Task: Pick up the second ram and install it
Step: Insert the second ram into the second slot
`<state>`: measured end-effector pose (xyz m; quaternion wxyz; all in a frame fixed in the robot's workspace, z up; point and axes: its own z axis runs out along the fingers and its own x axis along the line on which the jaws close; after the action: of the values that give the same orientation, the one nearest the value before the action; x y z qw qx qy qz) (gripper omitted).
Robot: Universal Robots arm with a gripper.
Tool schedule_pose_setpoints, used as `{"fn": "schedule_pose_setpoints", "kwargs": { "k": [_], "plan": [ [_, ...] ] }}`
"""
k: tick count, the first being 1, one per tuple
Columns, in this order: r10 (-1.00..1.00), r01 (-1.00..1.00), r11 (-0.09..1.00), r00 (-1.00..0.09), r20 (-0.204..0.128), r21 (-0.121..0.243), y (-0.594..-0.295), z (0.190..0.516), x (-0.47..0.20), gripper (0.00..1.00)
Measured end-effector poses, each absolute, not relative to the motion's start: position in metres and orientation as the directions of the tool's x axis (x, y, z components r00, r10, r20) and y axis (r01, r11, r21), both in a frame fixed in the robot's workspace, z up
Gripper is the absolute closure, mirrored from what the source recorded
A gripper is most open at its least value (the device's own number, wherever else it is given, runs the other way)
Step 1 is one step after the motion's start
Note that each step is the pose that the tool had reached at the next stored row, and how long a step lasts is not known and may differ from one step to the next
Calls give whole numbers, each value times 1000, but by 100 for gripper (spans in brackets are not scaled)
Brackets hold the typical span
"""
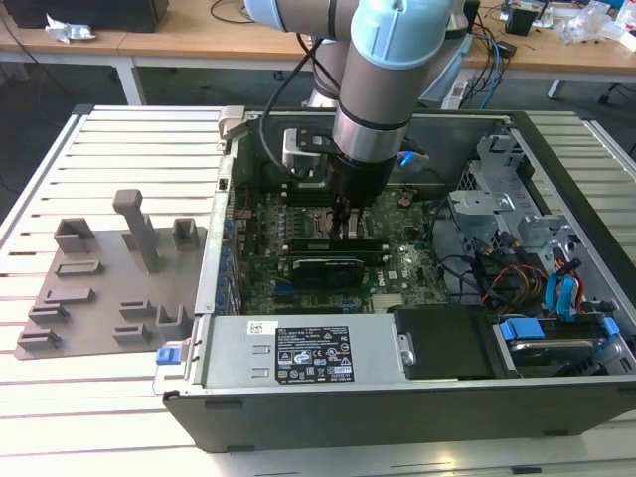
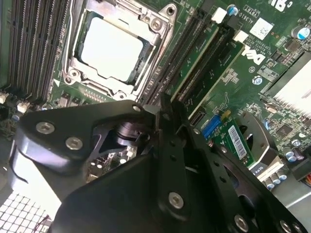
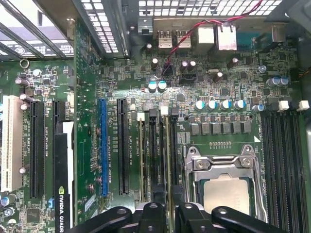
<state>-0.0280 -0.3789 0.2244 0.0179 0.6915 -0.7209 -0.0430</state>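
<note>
In the exterior view, a pale slatted worktop fills the foreground under bright, even light. Behind it stand wooden desks on white legs, over a dark grey floor. Cables and small clutter lie on the desk toward the exterior view's right.

We've got the open computer case sitting on the slatted table, with the flat fixture plate beside it on the exterior view's left. Inside the case lies the motherboard. The arm comes down over it, gripper at the memory slots just beside the CPU socket. A ram stick sits in the slots next to that socket.
</note>
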Motion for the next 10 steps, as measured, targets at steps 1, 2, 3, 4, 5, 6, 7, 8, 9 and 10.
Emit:
{"fn": "schedule_pose_setpoints", "kwargs": {
  "k": [1, 2, 3, 4, 5, 6, 7, 8, 9, 10],
  "plan": [
    [-999, -995, 40, -43, -33, 87, -379, 227, -28, 80],
    [-999, -996, 40, -43, -33, 85, -378, 241, -28, 80],
    [-999, -996, 40, -43, -32, 85, -378, 248, -28, 80],
    [-999, -996, 40, -43, -31, 84, -377, 253, -28, 80],
    [-999, -996, 41, -43, -26, 83, -375, 264, -28, 81],
    [-999, -996, 41, -43, -22, 82, -374, 270, -28, 90],
    [-999, -996, 41, -43, -22, 82, -374, 271, -28, 90],
    [-999, -996, 41, -43, -22, 82, -374, 271, -28, 90],
    [-999, -996, 41, -43, -22, 82, -374, 272, -28, 90],
    [-999, -996, 41, -43, -22, 82, -374, 272, -28, 90]
  ]
}}
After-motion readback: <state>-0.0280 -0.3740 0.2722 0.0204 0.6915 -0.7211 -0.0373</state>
